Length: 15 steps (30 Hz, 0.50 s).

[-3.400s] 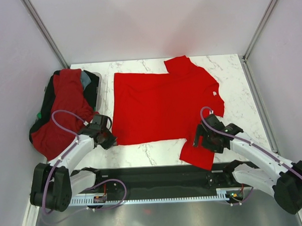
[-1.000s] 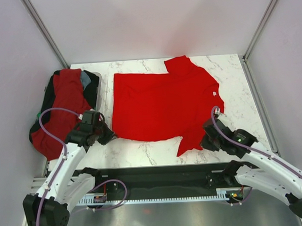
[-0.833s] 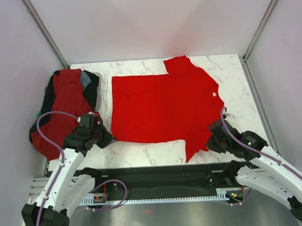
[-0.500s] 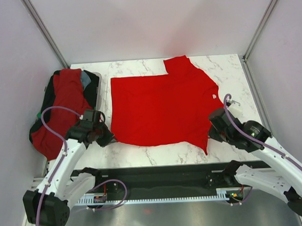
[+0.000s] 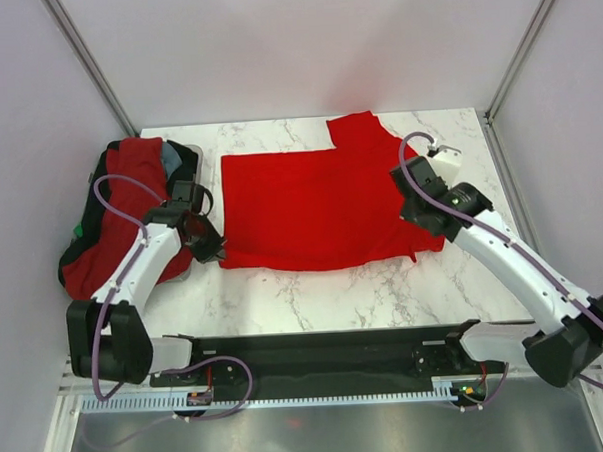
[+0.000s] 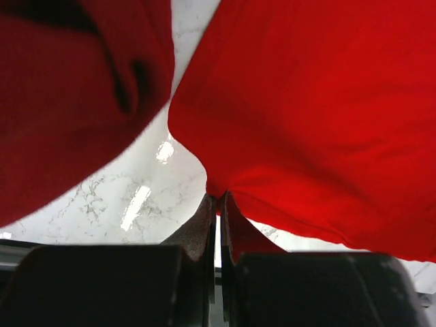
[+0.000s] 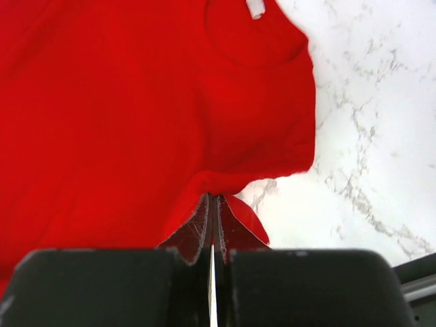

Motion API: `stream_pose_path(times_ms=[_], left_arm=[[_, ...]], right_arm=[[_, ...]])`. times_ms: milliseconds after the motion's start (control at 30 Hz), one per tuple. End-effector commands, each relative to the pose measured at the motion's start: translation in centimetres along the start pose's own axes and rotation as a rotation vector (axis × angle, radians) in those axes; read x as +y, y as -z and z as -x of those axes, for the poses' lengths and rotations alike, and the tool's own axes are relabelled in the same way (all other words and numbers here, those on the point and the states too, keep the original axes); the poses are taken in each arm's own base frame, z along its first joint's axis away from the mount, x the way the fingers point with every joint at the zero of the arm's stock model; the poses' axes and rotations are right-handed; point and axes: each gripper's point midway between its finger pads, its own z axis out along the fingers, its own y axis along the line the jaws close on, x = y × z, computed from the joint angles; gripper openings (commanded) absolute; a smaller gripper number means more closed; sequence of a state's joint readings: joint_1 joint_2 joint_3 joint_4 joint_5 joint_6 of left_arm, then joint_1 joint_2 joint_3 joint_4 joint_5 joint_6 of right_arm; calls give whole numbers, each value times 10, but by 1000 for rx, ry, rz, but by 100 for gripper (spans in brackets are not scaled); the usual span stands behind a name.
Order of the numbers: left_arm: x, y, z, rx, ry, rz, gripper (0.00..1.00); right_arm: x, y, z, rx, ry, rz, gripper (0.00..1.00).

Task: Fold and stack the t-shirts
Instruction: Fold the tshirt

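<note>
A bright red t-shirt lies spread on the marble table, one sleeve pointing to the far edge. My left gripper is shut on its near-left corner, which the left wrist view shows as cloth pinched at the tips. Over the shirt's right side, my right gripper is shut on a bunched fold of the shirt at its tips. The white neck label sits just beyond the collar. More t-shirts, red and grey-blue, are heaped at the left.
The heap lies in and over a dark bin at the table's left edge, close to my left arm. Bare marble runs between the shirt and the black base rail. Pale walls enclose the table on three sides.
Both grippers have moved away from the near edge, carrying the shirt's near hem. The near sleeve, which hung toward the front, is now drawn up over the shirt's right side.
</note>
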<state>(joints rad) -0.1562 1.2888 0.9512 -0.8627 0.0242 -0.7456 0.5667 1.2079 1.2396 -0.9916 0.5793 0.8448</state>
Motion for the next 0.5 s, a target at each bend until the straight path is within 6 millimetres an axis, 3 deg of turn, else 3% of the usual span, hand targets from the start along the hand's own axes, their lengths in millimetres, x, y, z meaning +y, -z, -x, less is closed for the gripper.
stream_pose_path(times_ms=[0,233,467], left_arm=[[-7,2,34,-82,-40,-2,2],[-12,-26,48,-55,-32,37,2],[-23,-44,64,-29,-37,42,2]], right_arm=[[13,-13,37,-74,12,33,0],[23,-52,47,-51,60,5,0],[18,-74,67,-56,51,-24,0]])
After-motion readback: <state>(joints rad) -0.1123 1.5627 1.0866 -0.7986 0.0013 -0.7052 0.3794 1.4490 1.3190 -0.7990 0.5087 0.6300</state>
